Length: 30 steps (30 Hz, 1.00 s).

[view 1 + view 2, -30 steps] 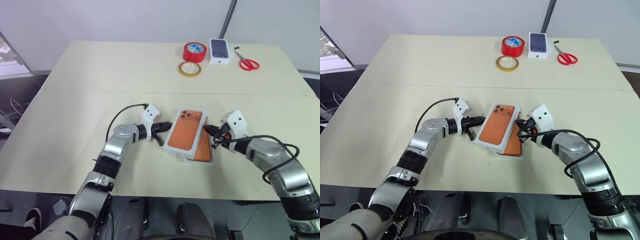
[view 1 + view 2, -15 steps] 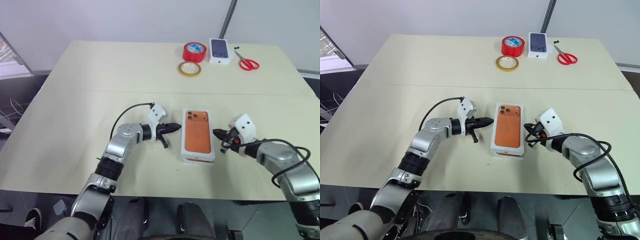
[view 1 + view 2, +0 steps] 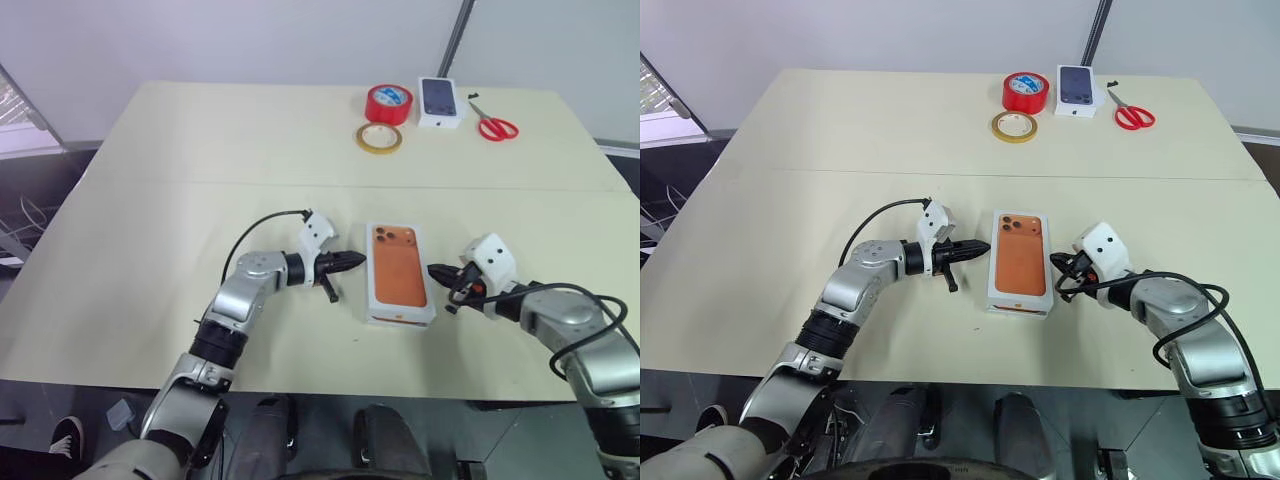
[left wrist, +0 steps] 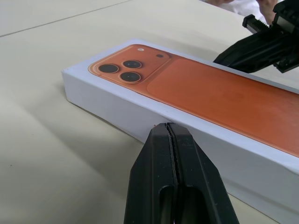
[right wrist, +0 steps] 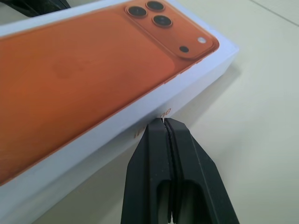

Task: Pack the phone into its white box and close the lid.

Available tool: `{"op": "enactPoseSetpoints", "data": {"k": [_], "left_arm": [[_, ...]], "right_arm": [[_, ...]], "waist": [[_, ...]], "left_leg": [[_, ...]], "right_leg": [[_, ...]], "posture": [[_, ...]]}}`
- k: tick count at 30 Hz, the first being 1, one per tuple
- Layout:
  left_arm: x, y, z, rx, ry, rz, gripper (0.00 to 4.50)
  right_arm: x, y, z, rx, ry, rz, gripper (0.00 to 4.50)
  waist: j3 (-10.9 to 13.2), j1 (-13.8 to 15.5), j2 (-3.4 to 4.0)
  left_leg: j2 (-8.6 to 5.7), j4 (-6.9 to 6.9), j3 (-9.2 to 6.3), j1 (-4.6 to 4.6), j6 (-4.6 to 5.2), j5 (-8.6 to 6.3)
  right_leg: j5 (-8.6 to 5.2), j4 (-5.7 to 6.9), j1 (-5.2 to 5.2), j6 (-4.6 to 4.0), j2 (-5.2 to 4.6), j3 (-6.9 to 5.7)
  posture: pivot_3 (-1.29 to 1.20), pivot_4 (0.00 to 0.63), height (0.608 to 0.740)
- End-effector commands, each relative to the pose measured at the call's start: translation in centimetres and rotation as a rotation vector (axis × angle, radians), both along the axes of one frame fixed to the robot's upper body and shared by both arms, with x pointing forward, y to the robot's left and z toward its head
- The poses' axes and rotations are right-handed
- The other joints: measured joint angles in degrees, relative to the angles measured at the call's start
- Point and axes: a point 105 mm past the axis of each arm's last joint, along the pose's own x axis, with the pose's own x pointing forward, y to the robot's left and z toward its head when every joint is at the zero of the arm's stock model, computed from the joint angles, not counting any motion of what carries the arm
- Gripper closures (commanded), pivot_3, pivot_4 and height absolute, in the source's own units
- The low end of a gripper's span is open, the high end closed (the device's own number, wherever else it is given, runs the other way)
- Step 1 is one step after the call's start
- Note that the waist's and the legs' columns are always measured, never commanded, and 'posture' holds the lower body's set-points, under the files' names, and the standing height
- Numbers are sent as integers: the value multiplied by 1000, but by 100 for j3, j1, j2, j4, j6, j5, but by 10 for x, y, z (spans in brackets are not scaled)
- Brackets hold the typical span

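The deep white cardboard lid (image 3: 400,275), its smooth top printed with an orange phone picture, sits not fully down near the table's (image 3: 150,200) front edge, a strip of the orange phone showing under its near end. At its nine o'clock the left hand (image 3: 357,260) points at its long side, black fingers pressed shut on nothing. At its three o'clock the right hand (image 3: 433,270) does the same. Whether either tip touches the cardboard is hard to make out. Small orange lettering on the lid's side wall is partly covered.
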Motion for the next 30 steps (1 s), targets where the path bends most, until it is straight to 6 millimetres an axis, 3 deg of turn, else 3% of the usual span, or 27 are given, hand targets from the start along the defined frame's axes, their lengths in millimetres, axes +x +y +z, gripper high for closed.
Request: {"op": "enactPoseSetpoints", "data": {"k": [1, 17, 25, 30], "left_arm": [[-6, -8, 11, -28, -42, -39, 4500], [-24, -9, 7, -36, 18, -122, 4500], [-27, -3, -10, 23, 43, -112, 4500], [-23, 1, -6, 11, 28, -93, 4500]], "right_arm": [[-7, 7, 15, 0, -54, 54, 4462], [-22, 14, 12, 60, 23, 102, 4462], [-32, 17, -5, -31, 63, 153, 4462], [-25, 7, -5, -63, 45, 105, 4462]], "waist": [[0, 2, 0], [-1, -7, 1], [-1, -3, 1], [-1, -3, 1]], "left_leg": [[0, 0, 0, 0, 0, 0], [0, 0, -1, 1, 0, 0], [0, 1, -1, 3, 0, 0], [0, 1, -1, 4, 0, 0]], "right_leg": [[0, 0, 0, 0, 0, 0], [0, 0, 0, 0, 0, 1], [0, 0, 4, 0, -1, 1], [0, 0, 3, 0, 0, 1]], "posture": [[0, 150, 728], [0, 150, 728], [0, 150, 728], [0, 150, 728]]}}
